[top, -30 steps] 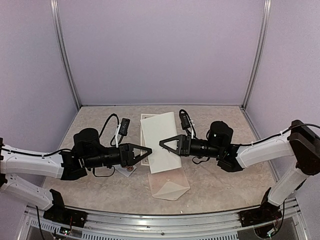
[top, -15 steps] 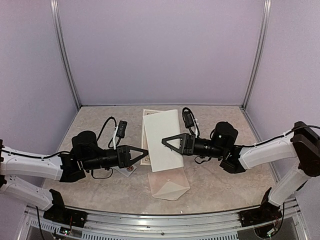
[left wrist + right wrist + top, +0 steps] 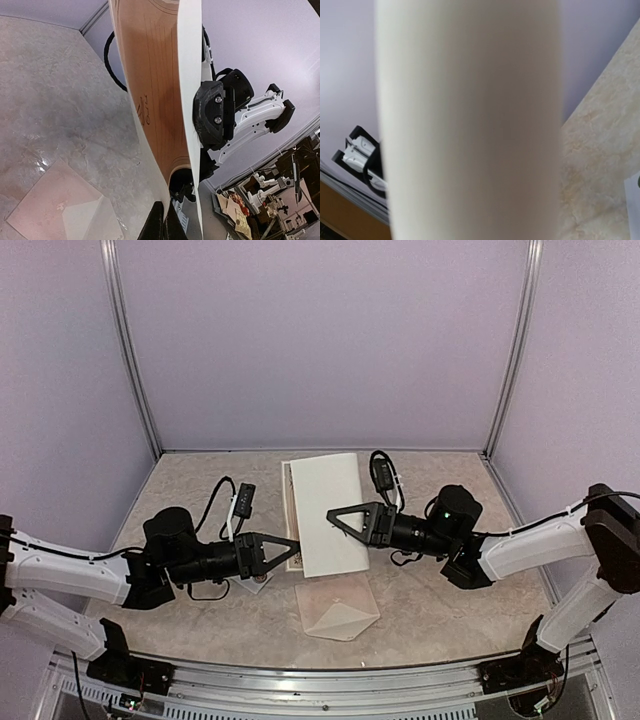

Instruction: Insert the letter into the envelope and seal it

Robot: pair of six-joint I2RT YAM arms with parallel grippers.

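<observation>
Envelope (image 3: 337, 607) lies flat on the counter (image 3: 450, 610) nearest the arm bases, seamed face up. It is untouched and sits directly below the work, presumably as the receiving point. Whether its flap is raised cannot be told. Above and just beyond it, the letter (image 3: 328, 515) is held clear of the counter between both arms, white back upward and bowed. The left gripper (image 3: 296, 544) has its jaws narrowed onto the sheet's left edge. The right gripper (image 3: 332, 523) has its jaws partly open across the opposite side; the left wrist view shows one pad pressed to the white face. In my judgement the two-sided hold keeps the thin sheet bent over in a loose fold, as it is larger than the envelope. Insertion and sealing are not yet done.
</observation>
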